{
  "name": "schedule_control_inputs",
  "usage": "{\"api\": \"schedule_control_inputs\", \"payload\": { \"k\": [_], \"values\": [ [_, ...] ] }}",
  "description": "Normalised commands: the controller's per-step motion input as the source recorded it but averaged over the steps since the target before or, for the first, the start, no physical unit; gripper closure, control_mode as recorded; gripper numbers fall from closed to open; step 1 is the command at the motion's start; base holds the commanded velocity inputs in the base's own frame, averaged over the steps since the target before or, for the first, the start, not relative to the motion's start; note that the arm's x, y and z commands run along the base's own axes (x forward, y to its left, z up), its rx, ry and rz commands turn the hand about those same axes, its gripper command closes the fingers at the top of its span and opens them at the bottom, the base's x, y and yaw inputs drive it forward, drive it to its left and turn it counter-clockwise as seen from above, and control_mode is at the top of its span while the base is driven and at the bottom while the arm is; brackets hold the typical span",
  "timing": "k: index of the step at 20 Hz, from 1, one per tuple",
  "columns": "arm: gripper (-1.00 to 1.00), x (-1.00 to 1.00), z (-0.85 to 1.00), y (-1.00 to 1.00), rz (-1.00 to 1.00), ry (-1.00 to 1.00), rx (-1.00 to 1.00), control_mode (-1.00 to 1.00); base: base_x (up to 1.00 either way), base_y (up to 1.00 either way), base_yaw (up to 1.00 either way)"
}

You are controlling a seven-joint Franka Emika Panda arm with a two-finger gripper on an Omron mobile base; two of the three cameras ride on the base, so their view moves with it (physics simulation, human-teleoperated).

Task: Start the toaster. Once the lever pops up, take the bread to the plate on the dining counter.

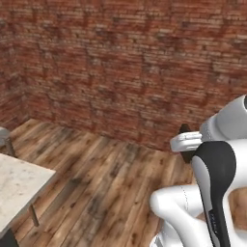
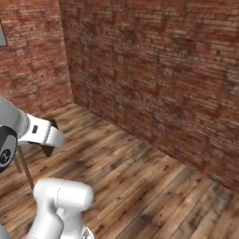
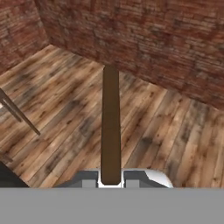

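Observation:
My gripper (image 3: 110,181) is shut on the bread (image 3: 110,127), a dark brown slice seen edge-on that stands straight out from between the fingers over the wooden floor. In the left base view the bread (image 1: 188,157) shows as a dark shape behind and below the white hand, at the right. In the right base view the bread (image 2: 48,150) pokes out under the hand at the left. A corner of the beige speckled dining counter (image 1: 17,185) lies at the lower left of the left base view, well left of the hand. The toaster and the plate are out of view.
A red brick wall (image 1: 135,72) runs across the back, meeting a side wall in a corner (image 2: 65,56). Wooden plank floor (image 1: 106,178) stretches between me and the wall. Thin stool legs (image 3: 19,116) stand at the left, and a grey seat (image 1: 4,136) shows beside the counter.

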Motion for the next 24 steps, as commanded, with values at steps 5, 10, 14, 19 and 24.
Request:
{"api": "schedule_control_inputs", "payload": {
  "k": [5, 10, 14, 19, 24],
  "values": [
    [1.0, 0.0, 0.0, 0.0, 0.0, 0.0, 0.0, 1.0, 1.0, -0.57, 0.49],
    [1.0, 0.0, 0.0, 0.0, 0.0, 0.0, 0.0, 1.0, 1.0, -0.55, 0.53],
    [1.0, 0.0, 0.0, 0.0, 0.0, 0.0, 0.0, 1.0, 1.0, -0.54, 0.56],
    [1.0, 0.0, 0.0, 0.0, 0.0, 0.0, 0.0, 1.0, 1.0, -0.55, 0.58],
    [1.0, 0.0, 0.0, 0.0, 0.0, 0.0, 0.0, 1.0, 1.0, -0.56, 0.58]
  ]
}}
